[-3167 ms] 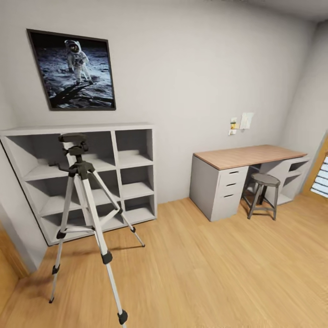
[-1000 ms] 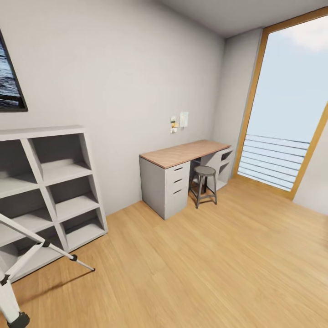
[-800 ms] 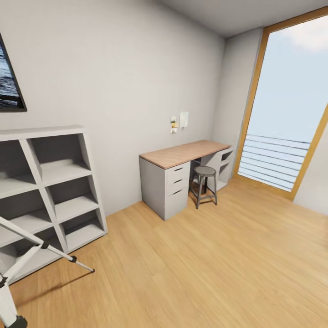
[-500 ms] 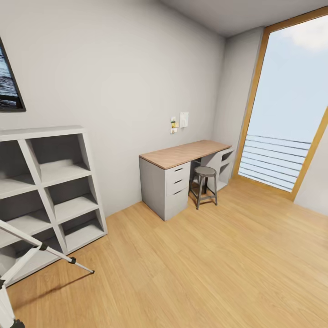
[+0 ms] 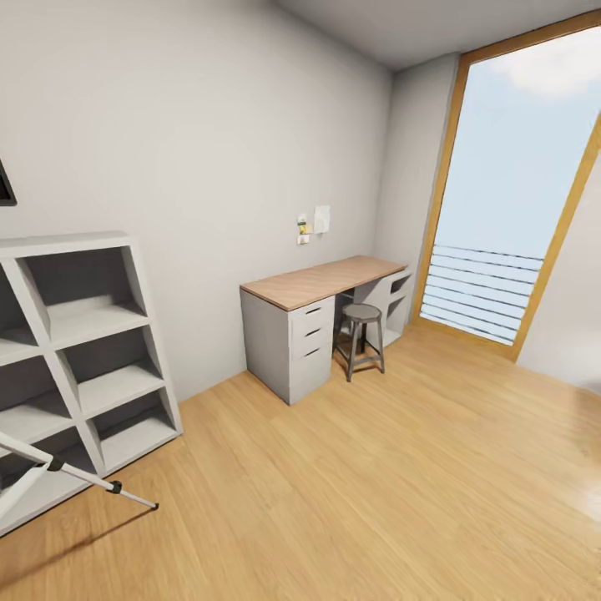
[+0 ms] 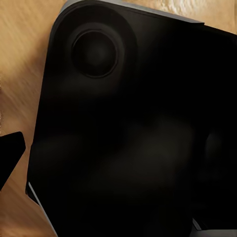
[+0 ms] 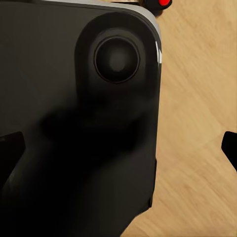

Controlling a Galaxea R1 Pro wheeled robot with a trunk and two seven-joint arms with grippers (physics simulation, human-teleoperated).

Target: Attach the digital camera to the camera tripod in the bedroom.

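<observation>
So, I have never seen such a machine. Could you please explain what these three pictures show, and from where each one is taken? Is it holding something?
It is a wheeled robot with two arms, drawn by a simulator. The large picture comes from a camera on its head. It shows a room with a wood floor, a grey shelf unit, a desk with a stool, and a tall window. At the lower left is one leg of the tripod. The two dark pictures come from cameras near each hand. They look at a black rounded panel, which I cannot identify, above the floor. In the right wrist picture, black fingertips sit far apart with nothing gripped between them. The left wrist picture is too dark to tell.
</observation>
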